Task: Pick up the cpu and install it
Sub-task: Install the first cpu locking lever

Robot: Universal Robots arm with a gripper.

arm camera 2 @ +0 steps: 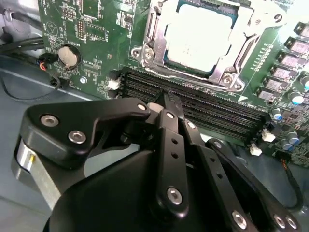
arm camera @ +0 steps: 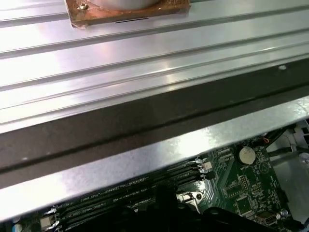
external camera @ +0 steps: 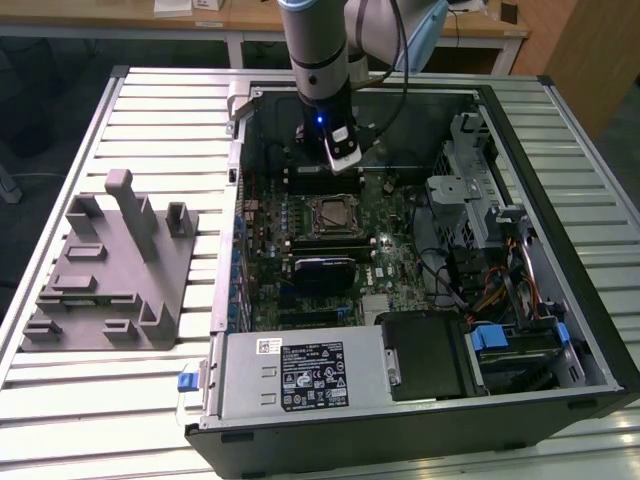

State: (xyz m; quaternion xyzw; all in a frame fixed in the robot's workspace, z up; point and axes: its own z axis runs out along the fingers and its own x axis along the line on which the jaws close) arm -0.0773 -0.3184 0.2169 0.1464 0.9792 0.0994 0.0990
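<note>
The cpu [arm camera 2: 200,36], a pale silvery square, is seated in its socket at upper centre; the hand [arm camera 2: 166,104] is held above the memory slots [arm camera 2: 203,108], fingers pressed together, empty.

I am seeing two printed labels on the grey power supply cover [external camera: 300,380] in the exterior view; I am finding their print too small to read
</note>
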